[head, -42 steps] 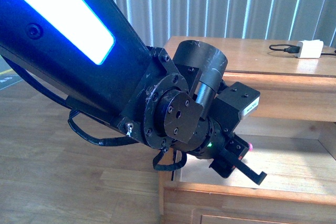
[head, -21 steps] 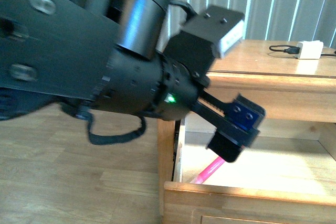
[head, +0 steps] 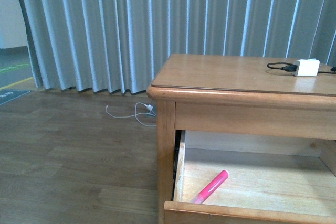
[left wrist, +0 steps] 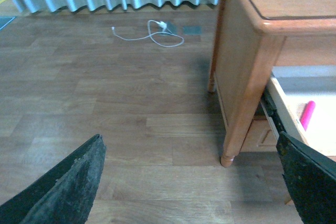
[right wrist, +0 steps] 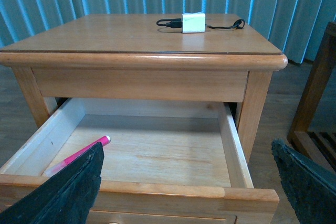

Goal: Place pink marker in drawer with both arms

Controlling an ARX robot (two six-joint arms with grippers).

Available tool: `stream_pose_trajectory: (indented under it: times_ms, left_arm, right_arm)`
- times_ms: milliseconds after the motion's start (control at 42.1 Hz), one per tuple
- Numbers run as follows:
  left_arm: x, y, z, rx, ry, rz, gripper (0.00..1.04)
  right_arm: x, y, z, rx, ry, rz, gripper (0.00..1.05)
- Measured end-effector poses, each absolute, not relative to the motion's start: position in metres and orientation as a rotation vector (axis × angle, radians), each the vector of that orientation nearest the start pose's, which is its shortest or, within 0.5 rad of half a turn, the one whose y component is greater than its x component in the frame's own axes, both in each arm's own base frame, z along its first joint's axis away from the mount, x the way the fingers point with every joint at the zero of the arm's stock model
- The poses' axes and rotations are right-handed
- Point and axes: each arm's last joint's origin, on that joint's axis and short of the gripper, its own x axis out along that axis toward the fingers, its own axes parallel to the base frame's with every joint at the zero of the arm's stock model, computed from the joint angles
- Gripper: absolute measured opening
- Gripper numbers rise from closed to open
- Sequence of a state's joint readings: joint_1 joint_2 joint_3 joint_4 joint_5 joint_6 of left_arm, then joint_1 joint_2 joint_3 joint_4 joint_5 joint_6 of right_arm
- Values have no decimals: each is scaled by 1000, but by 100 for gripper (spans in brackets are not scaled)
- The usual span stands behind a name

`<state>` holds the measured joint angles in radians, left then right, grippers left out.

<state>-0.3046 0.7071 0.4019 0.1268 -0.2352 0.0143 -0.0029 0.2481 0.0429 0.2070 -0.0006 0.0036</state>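
Note:
The pink marker (head: 211, 187) lies loose on the floor of the open drawer (head: 247, 214), near its left wall. It also shows in the right wrist view (right wrist: 79, 154) and, as a short pink end, in the left wrist view (left wrist: 307, 114). The drawer (right wrist: 157, 188) is pulled well out of the wooden dresser (head: 236, 74). Neither arm shows in the front view. My left gripper (left wrist: 194, 182) is open and empty over the wood floor, left of the dresser. My right gripper (right wrist: 186, 182) is open and empty in front of the drawer's front edge.
A white charger block (head: 306, 67) with a black cable sits on the dresser top. A white cable (head: 134, 114) lies on the floor by the grey curtain (head: 131, 24). A wooden frame (right wrist: 315, 103) stands to the dresser's right.
The left arm, which filled the front view over the drawer, has pulled out of that view. The marker now lies free in the drawer.

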Motion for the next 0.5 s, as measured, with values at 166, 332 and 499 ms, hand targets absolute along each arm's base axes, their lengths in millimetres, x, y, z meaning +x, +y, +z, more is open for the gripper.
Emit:
stream_pose_trajectory:
  times_ms: [166, 332, 499]
  left_arm:
    - [124, -19, 215, -148, 127, 48, 99]
    - [119, -15, 208, -235, 109, 85, 99]
    - [117, -13, 203, -139, 18, -3, 81]
  right_arm:
    - [113, 0, 177, 4, -2, -3, 96]
    - [113, 0, 177, 4, -1, -2, 96]
    - [113, 0, 177, 4, -2, -2, 96]
